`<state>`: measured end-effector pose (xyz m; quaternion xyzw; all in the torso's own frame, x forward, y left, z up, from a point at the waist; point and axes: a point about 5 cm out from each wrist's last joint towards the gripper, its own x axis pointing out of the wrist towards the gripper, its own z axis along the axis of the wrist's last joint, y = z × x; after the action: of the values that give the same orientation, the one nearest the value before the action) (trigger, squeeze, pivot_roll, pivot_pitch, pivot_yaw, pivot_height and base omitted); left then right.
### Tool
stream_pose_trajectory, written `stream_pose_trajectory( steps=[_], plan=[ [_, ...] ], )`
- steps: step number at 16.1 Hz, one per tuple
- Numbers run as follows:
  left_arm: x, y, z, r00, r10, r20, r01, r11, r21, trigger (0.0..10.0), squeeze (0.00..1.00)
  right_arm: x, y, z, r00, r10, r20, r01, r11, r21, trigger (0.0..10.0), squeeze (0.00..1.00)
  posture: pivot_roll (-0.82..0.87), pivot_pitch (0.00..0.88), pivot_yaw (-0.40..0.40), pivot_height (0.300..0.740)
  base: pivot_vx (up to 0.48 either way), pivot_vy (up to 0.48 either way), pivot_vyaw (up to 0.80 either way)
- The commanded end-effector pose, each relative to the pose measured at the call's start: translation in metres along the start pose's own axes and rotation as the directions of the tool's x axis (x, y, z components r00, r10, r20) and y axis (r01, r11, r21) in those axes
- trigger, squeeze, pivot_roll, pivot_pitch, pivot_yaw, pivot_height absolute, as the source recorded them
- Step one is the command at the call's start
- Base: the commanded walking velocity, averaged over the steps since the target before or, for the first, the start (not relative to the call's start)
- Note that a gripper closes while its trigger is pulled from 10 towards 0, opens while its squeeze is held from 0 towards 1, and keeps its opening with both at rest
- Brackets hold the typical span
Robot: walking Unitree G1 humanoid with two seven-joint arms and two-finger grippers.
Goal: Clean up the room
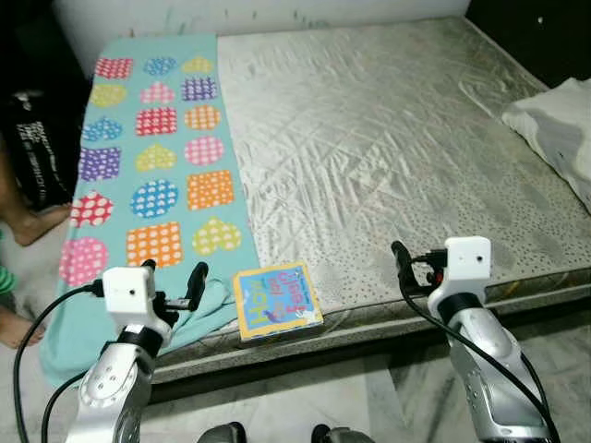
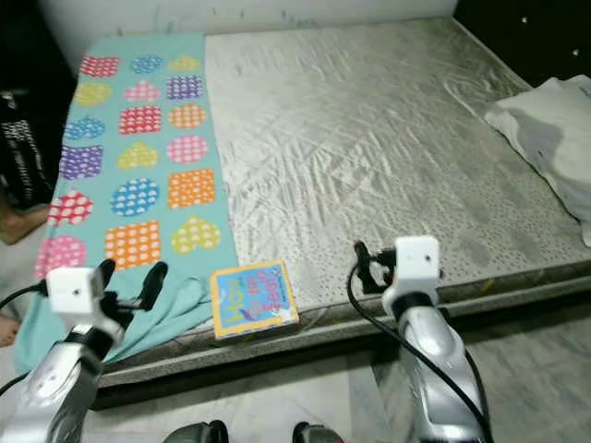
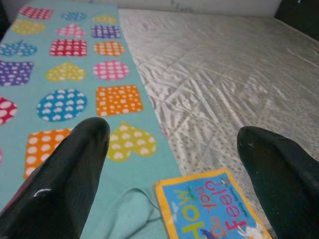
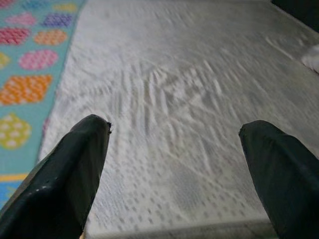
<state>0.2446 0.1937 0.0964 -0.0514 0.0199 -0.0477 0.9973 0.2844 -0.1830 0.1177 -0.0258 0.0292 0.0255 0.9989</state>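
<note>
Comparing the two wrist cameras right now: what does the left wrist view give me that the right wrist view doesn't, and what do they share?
Left wrist: the children's book with its title readable, lying at the mattress's near edge beside a fold of the teal blanket, between the open left gripper fingers.

Right wrist: mostly bare quilted mattress ahead of the open right gripper, and a white pillow corner at the far edge.

Both: the mattress and the blanket's patterned shapes.

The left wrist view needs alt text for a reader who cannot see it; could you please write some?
Two open black fingers of the left gripper frame a colourful children's book lying at the near edge of a bed. The book overlaps a teal blanket patterned with dotted hearts, circles and squares. Bare quilted grey mattress stretches beyond.
</note>
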Motion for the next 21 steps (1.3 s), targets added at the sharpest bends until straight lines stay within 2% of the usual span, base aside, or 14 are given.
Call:
stream_pose_trajectory(
  steps=[1,4,9,12,15,21],
  plan=[
    [0.002,0.003,-0.003,1.0,0.015,-0.008,-0.015,1.0,0.012,10.0,0.0,0.004,0.003,-0.002,1.0,0.003,-0.001,-0.003,1.0,0.0,10.0,0.0,0.03,0.062,0.022,0.74,0.0,0.0,0.0],
    [0.013,0.002,-0.003,1.0,0.001,0.013,-0.001,1.0,0.017,10.0,0.0,0.018,0.007,-0.004,1.0,0.005,0.014,-0.005,1.0,0.011,10.0,0.0,0.05,0.004,0.034,0.74,0.0,0.0,0.0],
    [0.024,0.002,-0.009,1.0,-0.011,0.023,0.01,0.999,0.03,10.0,0.0,0.034,0.015,-0.01,1.0,0.005,0.021,-0.005,1.0,0.02,10.0,0.0,0.06,0.0,0.046,0.74,0.0,0.0,0.0],
    [0.023,-0.001,-0.01,0.999,-0.027,0.037,0.026,0.999,0.024,10.0,0.0,0.035,0.018,-0.011,0.999,0.034,0.033,-0.034,0.999,-0.006,10.0,0.0,0.06,0.0,0.035,0.74,0.0,0.0,0.19],
    [0.016,-0.003,-0.019,0.999,-0.034,0.023,0.034,0.999,0.007,10.0,0.0,0.032,0.013,-0.014,0.999,0.025,0.029,-0.024,1.0,-0.016,10.0,0.0,0.03,0.0,0.033,0.74,0.08,0.0,0.0],
    [0.019,-0.014,-0.023,0.998,-0.065,0.015,0.065,0.998,-0.009,10.0,0.0,0.025,0.006,-0.017,1.0,0.009,0.027,-0.008,0.999,-0.037,10.0,0.0,0.0,0.0,0.038,0.74,0.04,0.0,0.0]
  ],
)
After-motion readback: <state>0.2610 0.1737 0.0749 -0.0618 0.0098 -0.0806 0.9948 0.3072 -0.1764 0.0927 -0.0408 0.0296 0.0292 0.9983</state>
